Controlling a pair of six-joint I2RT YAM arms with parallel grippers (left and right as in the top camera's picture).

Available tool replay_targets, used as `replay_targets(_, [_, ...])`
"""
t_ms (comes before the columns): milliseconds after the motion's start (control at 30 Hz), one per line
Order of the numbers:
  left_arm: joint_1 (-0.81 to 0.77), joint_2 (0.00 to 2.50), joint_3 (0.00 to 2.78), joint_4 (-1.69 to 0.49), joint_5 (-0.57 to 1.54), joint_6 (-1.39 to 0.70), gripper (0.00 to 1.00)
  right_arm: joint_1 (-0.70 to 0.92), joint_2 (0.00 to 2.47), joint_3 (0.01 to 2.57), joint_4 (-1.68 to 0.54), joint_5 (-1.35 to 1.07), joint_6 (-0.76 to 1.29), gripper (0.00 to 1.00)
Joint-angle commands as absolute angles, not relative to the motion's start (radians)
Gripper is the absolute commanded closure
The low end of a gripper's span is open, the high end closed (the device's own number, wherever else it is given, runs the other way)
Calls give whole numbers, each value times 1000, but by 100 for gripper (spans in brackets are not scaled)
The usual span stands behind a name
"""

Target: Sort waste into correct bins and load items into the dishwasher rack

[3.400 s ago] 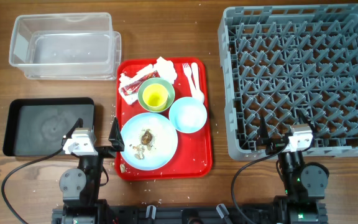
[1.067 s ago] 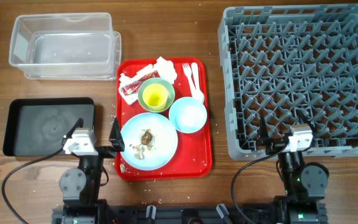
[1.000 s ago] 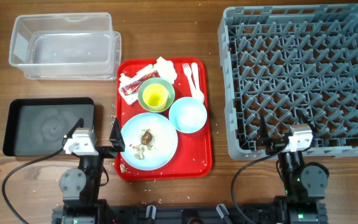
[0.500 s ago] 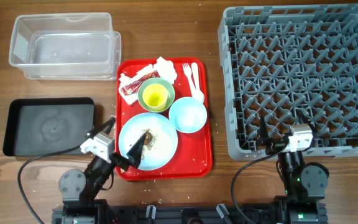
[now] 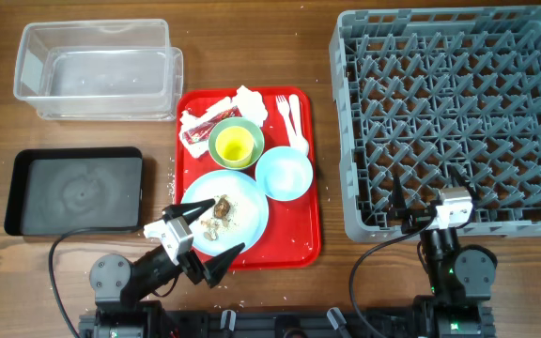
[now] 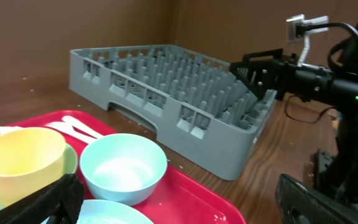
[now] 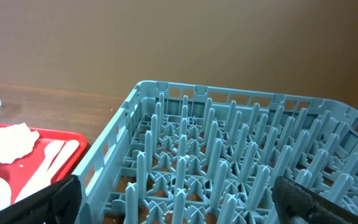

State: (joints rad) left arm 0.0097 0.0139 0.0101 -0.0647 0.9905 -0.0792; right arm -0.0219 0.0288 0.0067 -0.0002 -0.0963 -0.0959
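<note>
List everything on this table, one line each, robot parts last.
clear tub: 1, transparent, far left, empty
black tray: 1, black, left, empty
red serving tray: 1, red, centre
plate: 1, light blue, tray's near end
food scraps: small heap, brown with pale crumbs, on the plate
blue bowl: 1, light blue, right of the plate
green bowl: 1, pale green, tray's middle
cup: 1, yellow-green, in the green bowl
napkins: at least 2, white, tray's far end
wrapper: 1, red and white, tray's far left
fork: 1, white, tray's far right
spoon: 1, white, beside the fork
dishwasher rack: 1, grey, right, unloaded
left gripper: open, over the plate
right gripper: open, at the rack's near edge
</note>
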Motion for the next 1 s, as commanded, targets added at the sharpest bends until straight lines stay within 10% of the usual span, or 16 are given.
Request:
replay_targets(0, [17,7,6,-65,1051,-60,0,-16,24,6,4,-87,-105,0])
replay_targets(400, [17,7,6,-65,1067,-121,0,-16,24,6,4,-87,-105,0])
replay_targets(967, [17,7,6,-62,1055,-1202,0,-16,24,6,4,-87,-105,0])
